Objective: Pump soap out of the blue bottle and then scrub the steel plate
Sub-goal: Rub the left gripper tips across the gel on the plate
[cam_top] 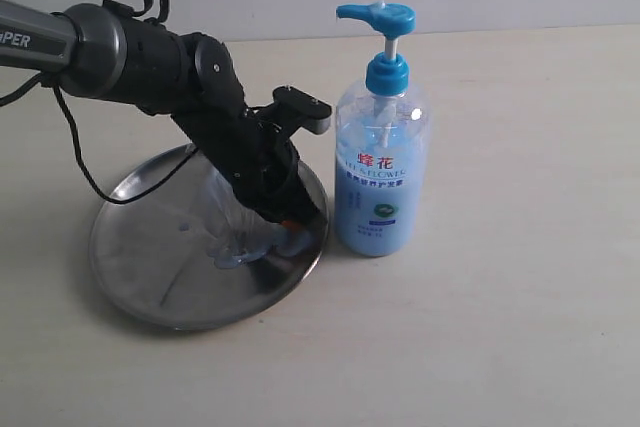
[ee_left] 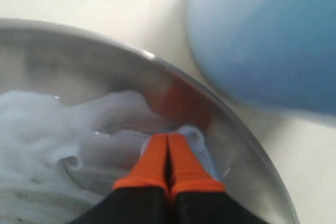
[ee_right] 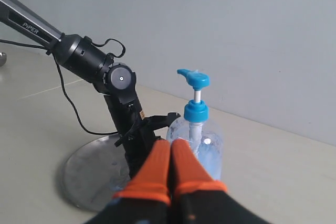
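Observation:
The steel plate lies on the table left of the blue bottle, which stands upright close to the plate's rim. My left gripper reaches down onto the plate's right part, near the bottle. Its orange fingertips are pressed together with nothing between them, and the left gripper rests in the soap, which is smeared pale and glossy across the plate. The right gripper is shut and empty. It hovers off the table, facing the bottle and its blue pump head. It does not show in the exterior view.
The left arm and its black cable slant over the plate's far side. The beige table extends to the right of the bottle and in front of it. A pale wall stands behind.

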Robot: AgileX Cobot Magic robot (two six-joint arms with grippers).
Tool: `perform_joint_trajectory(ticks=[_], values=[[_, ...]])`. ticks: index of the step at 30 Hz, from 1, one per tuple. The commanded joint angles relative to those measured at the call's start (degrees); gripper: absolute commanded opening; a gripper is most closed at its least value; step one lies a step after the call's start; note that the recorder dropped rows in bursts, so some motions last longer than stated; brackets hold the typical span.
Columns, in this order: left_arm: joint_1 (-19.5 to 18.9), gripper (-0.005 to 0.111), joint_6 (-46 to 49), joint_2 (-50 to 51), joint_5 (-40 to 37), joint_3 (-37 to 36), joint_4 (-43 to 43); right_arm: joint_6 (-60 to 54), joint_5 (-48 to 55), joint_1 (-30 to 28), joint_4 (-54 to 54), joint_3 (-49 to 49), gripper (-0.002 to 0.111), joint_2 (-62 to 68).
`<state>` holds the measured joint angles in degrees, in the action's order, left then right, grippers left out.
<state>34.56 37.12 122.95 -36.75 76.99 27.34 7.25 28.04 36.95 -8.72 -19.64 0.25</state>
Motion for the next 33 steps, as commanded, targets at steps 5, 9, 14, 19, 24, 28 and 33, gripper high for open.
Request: perform_joint_trajectory(ticks=[5,9,14,19,24,28,33], values=[[0.2,0.0,-7.1,0.7,-1.7,-0.2,-9.2,-0.1,-0.5,0.1,0.2,0.6,0.0,-0.2],[0.2,0.0,-7.1,0.7,-5.3,-0.2,-9.2,-0.1,-0.5,0.1,0.2,0.6,0.0,-0.2],[0.2,0.0,-7.0,0.7,-10.5,1.2,-7.8,-0.1,-0.5,0.1,0.6,0.6,0.0,-0.2],[0.2,0.0,-5.9,0.7,-13.8,3.0,-3.1,-0.1,-0.5,0.1,0.6,0.6,0.0,-0.2],[0.2,0.0,-5.9,0.7,-11.3,3.0,-2.3,-0.1,-0.5,0.1,0.8,0.6,0.0,-0.2],[0.2,0.0,-5.9,0.7,-7.0,3.0,-0.4,-0.1,-0.5,0.1,0.8,0.6,0.0,-0.2],[0.0,0.0,-5.9,0.7,-2.0,3.0,-0.3,-0.1,-0.5,0.1,0.8,0.6,0.0,-0.2]])
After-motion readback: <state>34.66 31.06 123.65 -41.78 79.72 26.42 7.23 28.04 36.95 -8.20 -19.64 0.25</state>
